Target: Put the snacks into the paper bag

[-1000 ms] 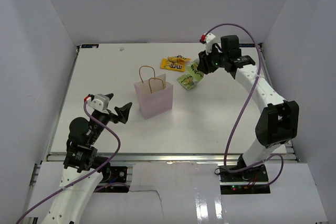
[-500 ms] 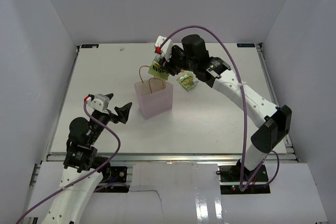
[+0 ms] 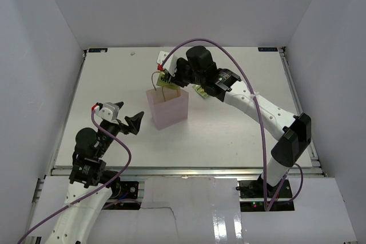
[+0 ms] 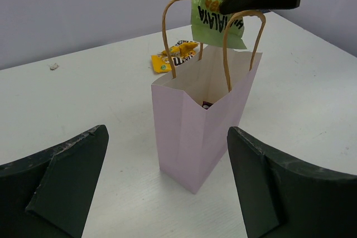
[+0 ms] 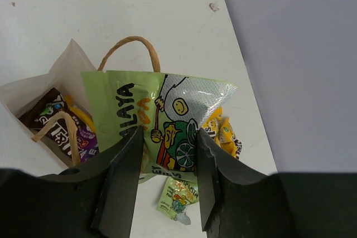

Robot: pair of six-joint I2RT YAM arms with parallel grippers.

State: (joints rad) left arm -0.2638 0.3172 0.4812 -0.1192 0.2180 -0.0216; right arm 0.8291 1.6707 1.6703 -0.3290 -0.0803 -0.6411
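— At the near edge of the table (image 3: 114,84), what does the left gripper (image 3: 132,123) show?

— Jaws spread wide and empty, parked just short of the paper bag (image 3: 168,110), as it was a second ago. No change on this side.

— Then what has changed?

— The right gripper (image 5: 164,137). A second ago it held the lime-green packet (image 5: 162,115) over the far right of the table, beside the loose snacks. It has since swung left and now hangs over the bag's mouth, between the cord handles, with its fingers pinching the packet's side.

— And the meaning for the task?

— The carry is judged complete. What remains for this packet is the release, and the drop should clear the handles, since the packet hangs close to both loops.

— How does the bag itself look?

— Upright near the table's middle, pale pink, mouth open. Dark purple packets (image 5: 56,118) already lie inside.

— What lies beyond it?

— On the table behind the bag lie yellow packets (image 4: 175,57) and one small green packet (image 5: 177,199). Several snacks are therefore still to be fetched.
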